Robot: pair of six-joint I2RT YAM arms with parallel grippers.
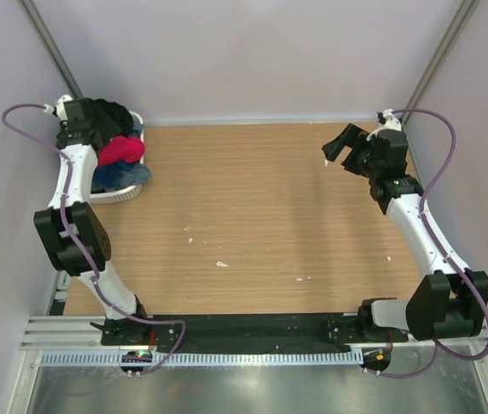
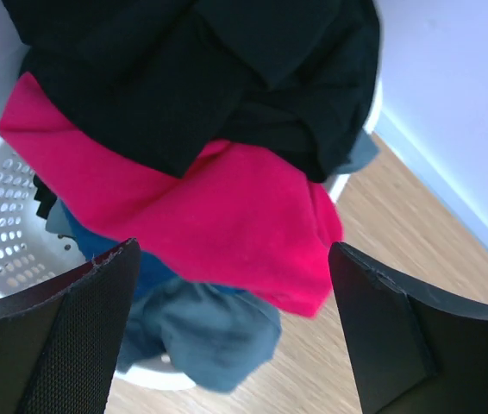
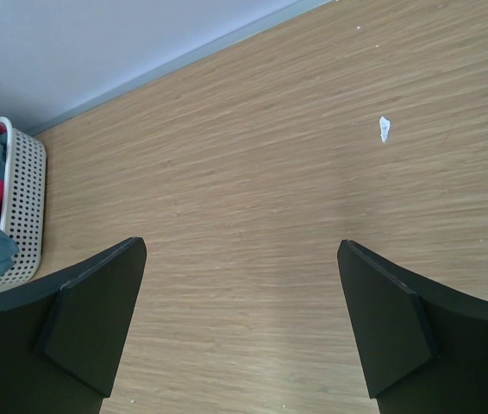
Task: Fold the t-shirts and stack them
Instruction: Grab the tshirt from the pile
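Observation:
The t-shirts lie piled in a white basket point(image 1: 116, 195) at the table's far left. A black one point(image 2: 209, 78) is on top, with a red-pink one point(image 2: 218, 224) under it. A blue one point(image 2: 97, 246) and a grey-blue one point(image 2: 209, 332) hang over the basket's rim. My left gripper point(image 2: 235, 254) hovers open just above the pile, with nothing between its fingers. My right gripper point(image 1: 337, 145) stands open above bare table at the far right, far from the shirts. The right wrist view shows only wood between the right gripper point(image 3: 241, 250) fingers.
The basket's perforated wall point(image 3: 21, 207) shows at the left of the right wrist view. Small white scraps point(image 1: 222, 264) lie on the wooden table, one point(image 3: 384, 128) near the right gripper. Lilac walls close the table at the back and sides.

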